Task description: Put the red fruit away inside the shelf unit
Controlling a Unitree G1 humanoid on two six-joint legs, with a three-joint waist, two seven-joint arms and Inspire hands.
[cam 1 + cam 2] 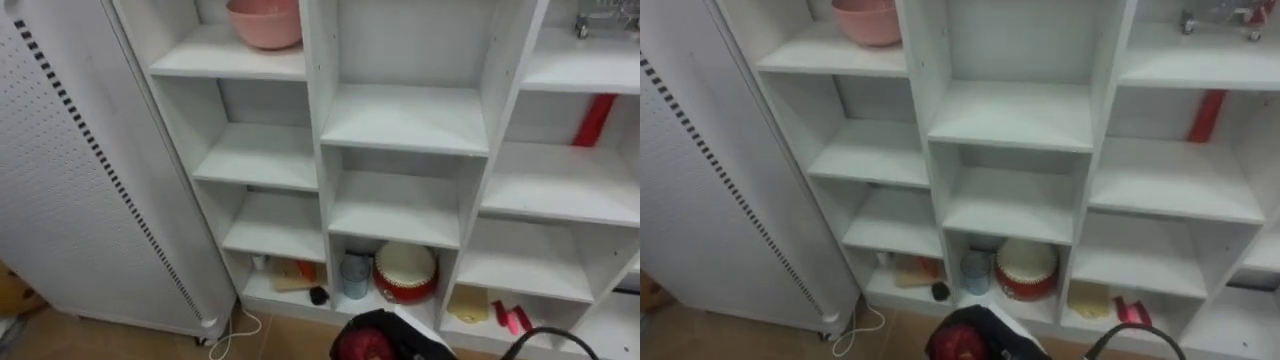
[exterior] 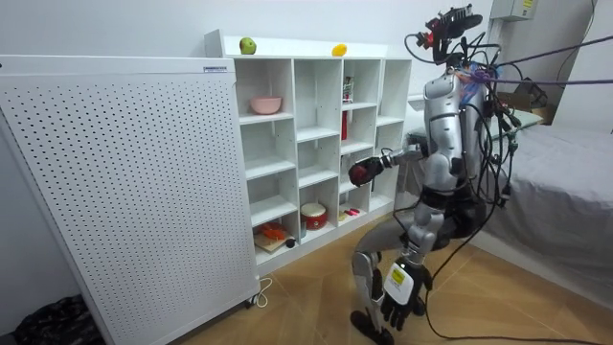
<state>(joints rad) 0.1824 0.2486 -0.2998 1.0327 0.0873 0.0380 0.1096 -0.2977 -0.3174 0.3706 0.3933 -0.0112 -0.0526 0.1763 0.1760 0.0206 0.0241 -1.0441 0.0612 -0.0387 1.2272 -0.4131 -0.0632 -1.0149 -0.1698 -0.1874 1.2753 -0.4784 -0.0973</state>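
Stands facing the closet [image 1: 316, 120], right hand [image 1: 400, 328] curled round a red fruit [image 1: 362, 343], held low before the bottom shelves. Lets left hand [image 2: 402, 292] hang beside the leg; cannot tell its state.

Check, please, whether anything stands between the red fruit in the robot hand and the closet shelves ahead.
Nothing visible does. The right robot hand holds the red fruit low before the closet, and the middle column's upper shelves are bare and open-fronted.

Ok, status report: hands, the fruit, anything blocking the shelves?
Right hand shut on red fruit, low before the closet. Left hand hangs by the knee. Pink bowl upper left, red drum in bottom row; middle shelves bare.
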